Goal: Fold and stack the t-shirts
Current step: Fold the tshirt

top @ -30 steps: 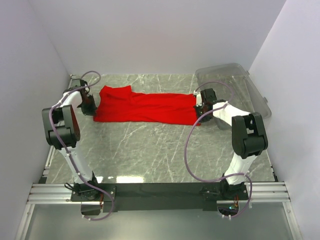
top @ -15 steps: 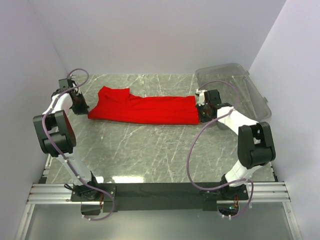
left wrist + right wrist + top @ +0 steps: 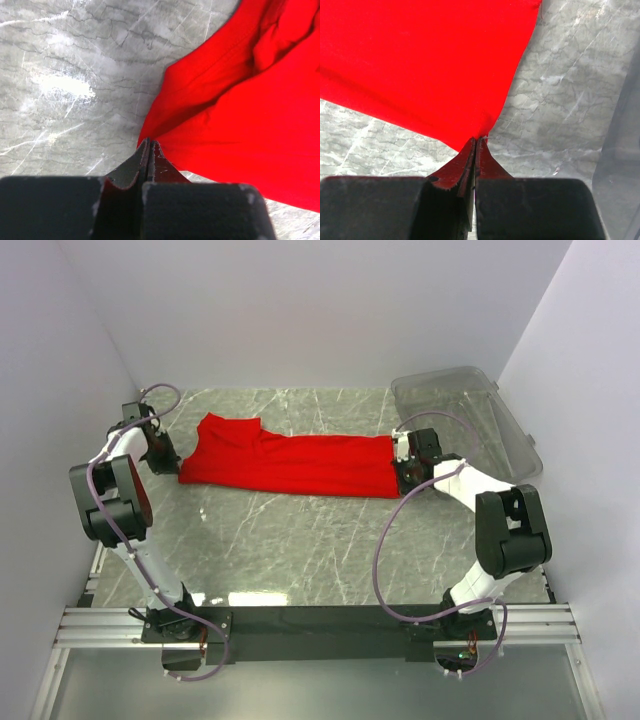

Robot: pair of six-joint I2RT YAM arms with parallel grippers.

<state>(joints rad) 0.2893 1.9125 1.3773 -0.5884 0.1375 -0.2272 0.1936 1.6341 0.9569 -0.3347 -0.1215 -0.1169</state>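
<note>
t-shirt [image 3: 240, 125] cropped, pinched corners seemingly hidden

Over the last second the left gripper [image 3: 149, 145] has swung outward and the right gripper [image 3: 475, 140] has stayed nearly in place, stretching the long red fabric t-shirt [image 3: 290, 465] flatter and straighter between them.

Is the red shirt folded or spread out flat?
Folded: the red shirt lies as a narrow layered band between left gripper and right gripper.

t-shirt [image 3: 290, 462] is showing plain bright red all over. table [image 3: 300, 540] is running grey marble with pale white veins. left hand [image 3: 149, 143] and right hand [image 3: 475, 141] are reading matt black. bin [image 3: 515, 435] is looking smoky clear. cable [image 3: 378, 558] is showing dull mauve.
</note>
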